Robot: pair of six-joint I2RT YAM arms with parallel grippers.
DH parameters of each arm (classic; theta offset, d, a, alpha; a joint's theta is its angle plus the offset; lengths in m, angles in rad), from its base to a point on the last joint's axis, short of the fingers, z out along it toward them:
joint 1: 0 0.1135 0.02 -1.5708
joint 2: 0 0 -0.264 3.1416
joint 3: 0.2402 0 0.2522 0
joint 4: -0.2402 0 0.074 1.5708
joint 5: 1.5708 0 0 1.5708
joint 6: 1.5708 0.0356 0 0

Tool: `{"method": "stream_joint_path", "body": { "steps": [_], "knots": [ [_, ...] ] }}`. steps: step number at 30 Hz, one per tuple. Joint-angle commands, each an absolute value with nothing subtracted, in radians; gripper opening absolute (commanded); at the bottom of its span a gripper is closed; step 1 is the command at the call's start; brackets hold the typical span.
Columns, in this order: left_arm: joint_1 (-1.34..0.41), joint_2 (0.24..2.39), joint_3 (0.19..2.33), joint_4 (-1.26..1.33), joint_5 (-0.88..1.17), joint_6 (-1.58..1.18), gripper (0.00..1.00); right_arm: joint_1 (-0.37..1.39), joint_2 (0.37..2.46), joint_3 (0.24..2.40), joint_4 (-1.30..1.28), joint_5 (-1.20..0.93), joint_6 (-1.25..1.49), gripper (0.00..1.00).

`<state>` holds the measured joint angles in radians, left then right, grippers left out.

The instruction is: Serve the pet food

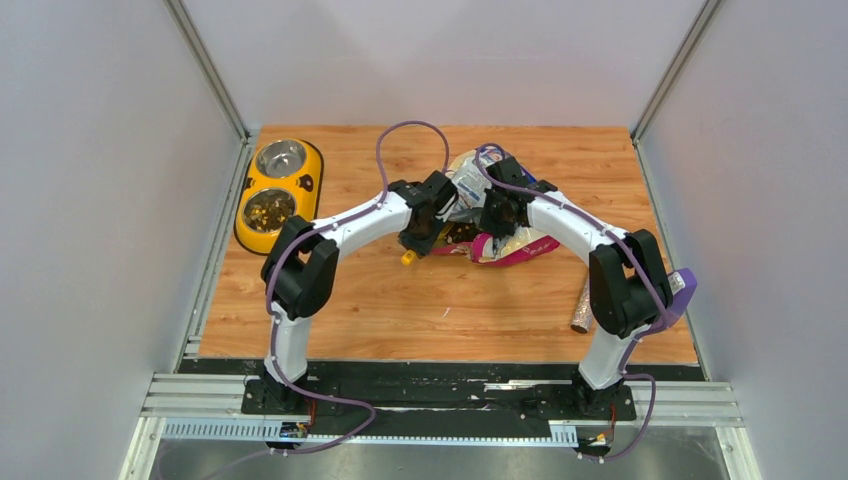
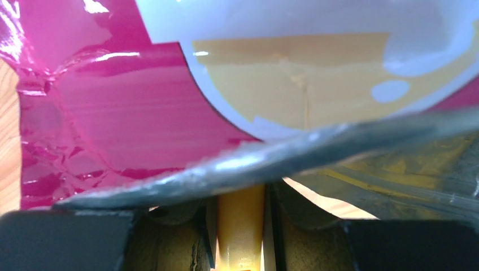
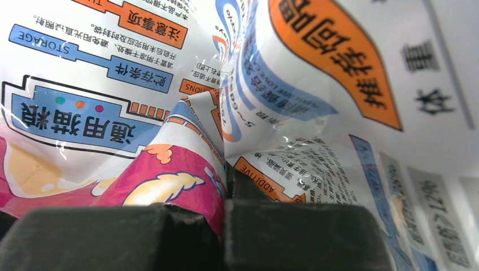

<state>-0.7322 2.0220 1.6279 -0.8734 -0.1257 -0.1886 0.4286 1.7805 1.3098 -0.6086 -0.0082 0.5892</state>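
Observation:
The glossy pink, blue and white cat food bag [image 1: 522,246] lies crumpled at the back middle of the wooden table, between both grippers. My right gripper [image 1: 497,215] is shut on a fold of the bag; in the right wrist view its jaws [image 3: 225,214] pinch the printed film [image 3: 282,84]. My left gripper [image 1: 438,228] is shut on a yellow handle [image 2: 242,237], whose tip [image 1: 408,258] sticks out near the bag. In the left wrist view the bag's pink side [image 2: 113,113] and silvery edge fill the frame. Brown kibble [image 1: 268,210] lies in the near bowl.
A yellow double feeder [image 1: 312,175] stands at the far left; its far steel bowl [image 1: 281,158] looks empty. A slim speckled tube [image 1: 583,305] lies on the table by the right arm. Grey walls close in the table on three sides.

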Motion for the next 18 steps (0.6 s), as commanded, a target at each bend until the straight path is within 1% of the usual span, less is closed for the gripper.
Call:
{"method": "stream_joint_path", "body": {
  "steps": [1, 6, 13, 18],
  "knots": [
    [-0.736, 1.935, 1.577, -0.648, -0.135, -0.199, 0.00, 0.413, 1.787, 1.288, -0.629, 0.040, 0.586, 0.00],
    [-0.736, 1.878, 1.544, -0.696, -0.144, -0.183, 0.00, 0.413, 1.771, 1.298, -0.639, 0.050, 0.585, 0.00],
    [-0.736, 1.714, 1.318, -0.639, -0.081, -0.168, 0.00, 0.411, 1.760, 1.317, -0.643, 0.058, 0.587, 0.00],
    [-0.736, 1.650, 1.268, -0.649, -0.039, -0.170, 0.00, 0.411, 1.757, 1.329, -0.646, 0.059, 0.587, 0.00]
  ]
}}
